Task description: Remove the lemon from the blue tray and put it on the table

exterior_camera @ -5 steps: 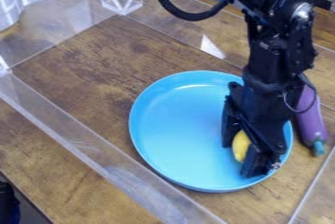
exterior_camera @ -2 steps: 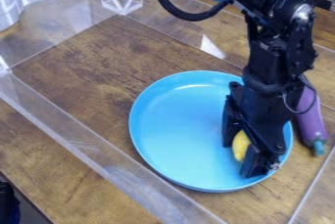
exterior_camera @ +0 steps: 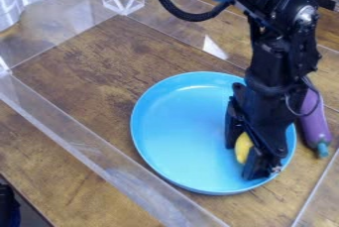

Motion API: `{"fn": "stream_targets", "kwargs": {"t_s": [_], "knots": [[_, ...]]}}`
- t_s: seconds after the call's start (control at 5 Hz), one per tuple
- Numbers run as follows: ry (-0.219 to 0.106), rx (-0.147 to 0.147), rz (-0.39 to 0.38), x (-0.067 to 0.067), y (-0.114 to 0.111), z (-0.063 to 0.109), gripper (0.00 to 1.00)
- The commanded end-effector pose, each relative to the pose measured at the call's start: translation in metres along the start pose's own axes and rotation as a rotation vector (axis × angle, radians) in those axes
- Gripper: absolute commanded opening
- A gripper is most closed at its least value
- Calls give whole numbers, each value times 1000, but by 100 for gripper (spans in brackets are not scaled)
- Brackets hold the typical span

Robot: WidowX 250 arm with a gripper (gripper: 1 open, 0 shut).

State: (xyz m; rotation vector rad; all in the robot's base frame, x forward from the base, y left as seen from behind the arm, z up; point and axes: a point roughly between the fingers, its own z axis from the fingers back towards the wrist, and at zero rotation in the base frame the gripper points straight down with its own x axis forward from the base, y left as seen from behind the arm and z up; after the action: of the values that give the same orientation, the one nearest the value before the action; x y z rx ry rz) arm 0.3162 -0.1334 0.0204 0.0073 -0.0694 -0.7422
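Camera view, one entry.

Tool [exterior_camera: 251, 154]: pointing straight down, jaws clamped on the lemon [exterior_camera: 244, 150], low inside the blue tray [exterior_camera: 172, 132].

Lemon: between the tool's fingers, only a yellow sliver showing; whether it touches the tray floor cannot be told.

Eggplant [exterior_camera: 315, 124]: on the surface [exterior_camera: 93, 67], just beside the tool, outside the tray.

Step in hand, as you should judge it: lift straight up until you clear the raised rim, keep the squeeze steady, then carry toward bare surface away from the eggplant.
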Motion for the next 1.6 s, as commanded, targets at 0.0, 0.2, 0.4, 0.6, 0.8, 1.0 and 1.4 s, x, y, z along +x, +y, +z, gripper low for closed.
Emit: {"fn": "stream_targets", "kwargs": {"t_s": [0.0, 0.2, 0.4, 0.6, 0.8, 1.0, 1.4], "knots": [[9, 4, -20, -5, 0, -2, 0], [9, 8, -24, -6, 0, -1, 0], [8, 12, -28, -6, 1, 1, 0], [8, 16, -32, -7, 1, 3, 0], [7, 22, -36, -8, 2, 6, 0], [5, 28, -39, -9, 3, 10, 0], [2, 41, -43, -11, 5, 18, 0]]}}
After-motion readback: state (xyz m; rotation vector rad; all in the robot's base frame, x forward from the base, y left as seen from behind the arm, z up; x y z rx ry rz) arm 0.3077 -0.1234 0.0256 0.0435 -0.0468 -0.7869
